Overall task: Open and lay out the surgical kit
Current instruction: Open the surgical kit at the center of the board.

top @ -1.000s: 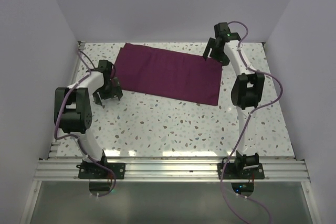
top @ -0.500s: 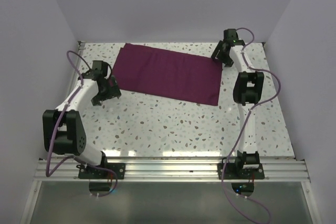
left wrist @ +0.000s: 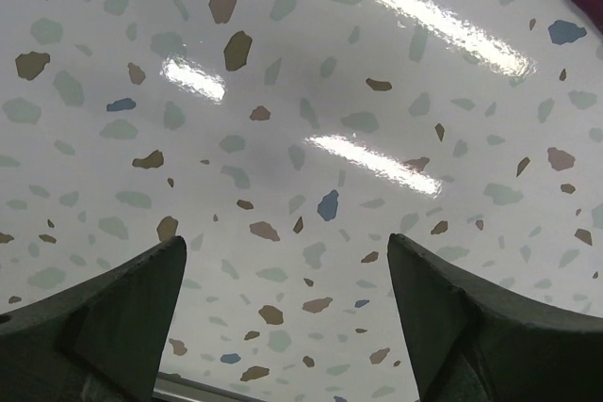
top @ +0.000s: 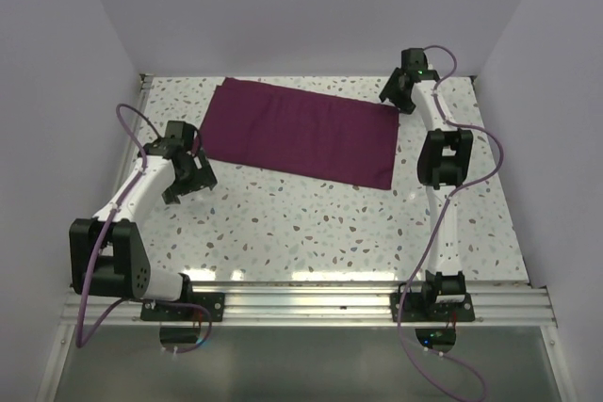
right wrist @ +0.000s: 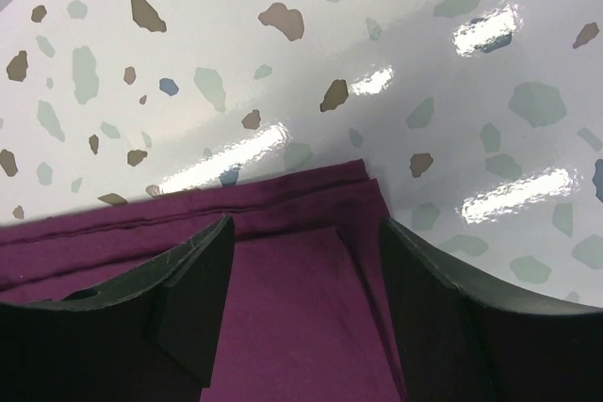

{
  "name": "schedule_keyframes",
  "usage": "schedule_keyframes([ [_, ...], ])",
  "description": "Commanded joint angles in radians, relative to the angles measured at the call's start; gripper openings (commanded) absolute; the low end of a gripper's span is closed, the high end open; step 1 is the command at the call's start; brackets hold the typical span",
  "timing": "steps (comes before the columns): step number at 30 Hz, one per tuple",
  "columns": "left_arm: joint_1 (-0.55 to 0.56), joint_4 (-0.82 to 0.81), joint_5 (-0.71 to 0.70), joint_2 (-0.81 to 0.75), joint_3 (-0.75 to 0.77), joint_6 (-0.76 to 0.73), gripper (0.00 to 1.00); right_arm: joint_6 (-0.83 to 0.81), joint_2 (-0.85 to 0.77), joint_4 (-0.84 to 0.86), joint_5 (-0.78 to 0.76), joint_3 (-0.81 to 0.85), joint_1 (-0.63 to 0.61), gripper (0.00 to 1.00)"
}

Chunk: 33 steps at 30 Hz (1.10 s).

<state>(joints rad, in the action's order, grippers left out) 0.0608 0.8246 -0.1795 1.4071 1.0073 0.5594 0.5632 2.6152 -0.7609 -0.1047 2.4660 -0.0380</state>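
Lying flat toward 12 o'clock on the speckled surface (top: 311,223) is the dark purple cloth (top: 301,134), a long rectangle folded shut. Its long sides run slightly askew, the 9 o'clock end sitting farther back than the 3 o'clock end. In the right wrist view several stacked layers show at one of its corners, and whatever they cover is hidden.

The right claw (top: 396,99) is at about 1 o'clock on the surface, over the cloth's far right corner. Seen from its own camera, its two fingers (right wrist: 188,298) are spread wide apart with that layered corner between and beneath them. They grip nothing, and I cannot tell whether the tips touch the fabric.

The left claw (top: 196,179) is at 9 o'clock, just off the cloth's near left corner, over bare speckled surface. Its fingers (left wrist: 113,317) are also spread wide with nothing between them. Only a sliver of purple shows at the 1 o'clock corner of the left wrist view.

The cloth's far left corner lies close to the back edge of the surface, and its right end stops short of the 3 o'clock edge. From the cloth's near edge down to the metal rail (top: 311,303) at 6 o'clock, where both arms are bolted, there is a broad band of bare surface. Pale walls (top: 283,7) close in the 9, 12 and 3 o'clock sides.
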Motion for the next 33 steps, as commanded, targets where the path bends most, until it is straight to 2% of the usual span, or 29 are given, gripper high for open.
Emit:
schedule_keyframes([
  [1,0.007,0.024,-0.021,-0.034,-0.016,0.03,0.91,0.015,-0.032,0.032,0.014,0.013,-0.002,0.65],
  [12,0.011,0.028,-0.04,-0.056,-0.039,0.022,0.91,0.02,-0.011,0.049,0.033,-0.033,-0.01,0.58],
  [18,0.011,0.031,-0.052,-0.063,-0.05,0.01,0.91,0.021,-0.018,0.058,0.028,-0.084,-0.02,0.5],
  [21,0.011,0.03,-0.057,-0.062,-0.052,0.002,0.91,0.023,-0.03,0.064,0.022,-0.107,-0.022,0.4],
  [22,0.011,0.028,-0.058,-0.062,-0.052,0.0,0.91,0.018,-0.032,0.066,0.02,-0.11,-0.022,0.33],
  [25,0.011,0.024,-0.057,-0.059,-0.052,-0.006,0.91,0.009,-0.041,0.061,0.011,-0.11,-0.022,0.19],
  [31,0.011,0.007,-0.051,-0.048,-0.053,-0.018,0.91,-0.003,-0.079,0.041,-0.007,-0.119,-0.022,0.03],
  [33,0.011,-0.001,-0.046,-0.046,-0.052,-0.021,0.91,-0.006,-0.093,0.04,-0.009,-0.128,-0.025,0.01],
])
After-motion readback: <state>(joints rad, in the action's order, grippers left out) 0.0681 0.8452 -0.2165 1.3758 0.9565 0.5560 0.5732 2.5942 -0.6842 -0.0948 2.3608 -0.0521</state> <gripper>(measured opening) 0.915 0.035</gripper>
